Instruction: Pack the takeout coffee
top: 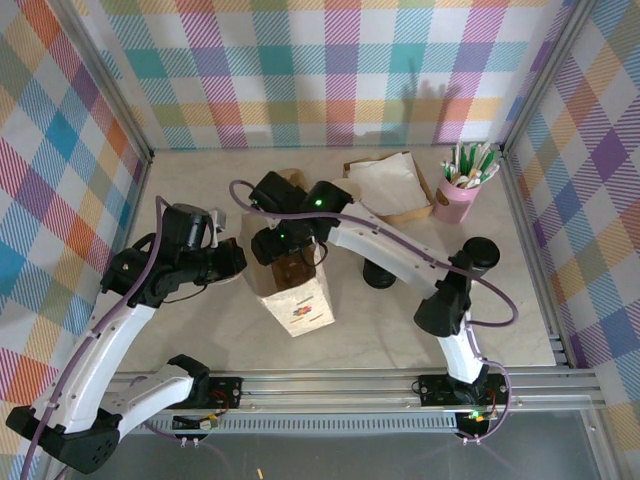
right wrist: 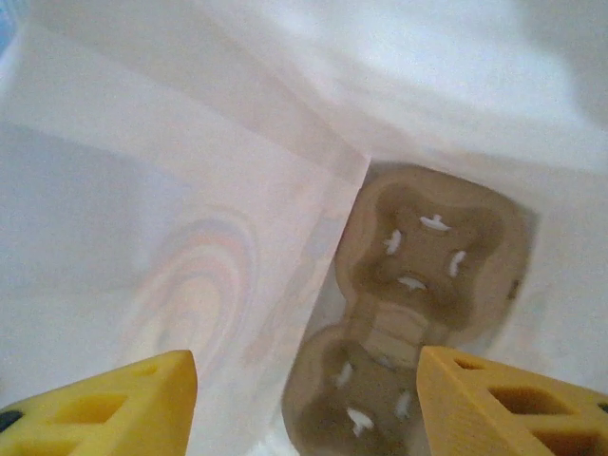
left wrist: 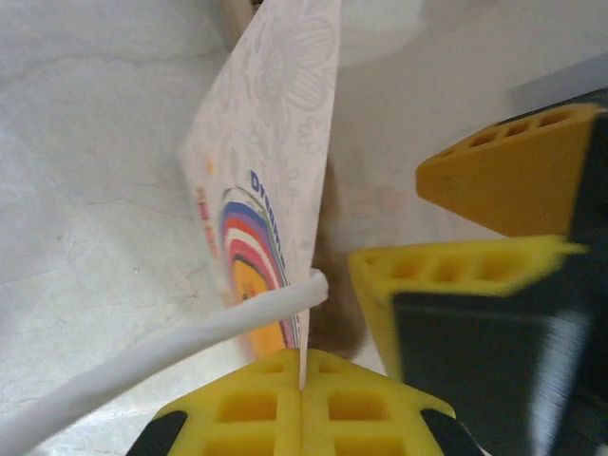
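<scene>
Left claw: closed, pinching the thin upper edge of the paper bag between its yellow pads. It sits at the bag's left side in the top view.
Bag handle: white cord, running from the pinched edge down to the lower left in the left wrist view.
Paper bag: white with a rainbow print on its side. It stands on the surface in the middle, between the two arms, with its mouth open at the top.
Right claw: open, with the yellow fingers spread wide and nothing between them. It is poised over the bag's mouth and looks straight down inside.
Cup carrier: brown moulded tray lying flat on the bottom of the bag. Two wells are visible and both are empty.
Takeout coffee: a round black lid seen from above, on the surface just right of the bag and outside it. The right forearm partly covers it. The cup wall cannot be made out from this angle.
Napkin tray: shallow brown box at the back, right of centre, holding white napkins.
Pink holder: just beside the napkin tray on its right, upright, with green-and-white sticks standing in it.
</scene>
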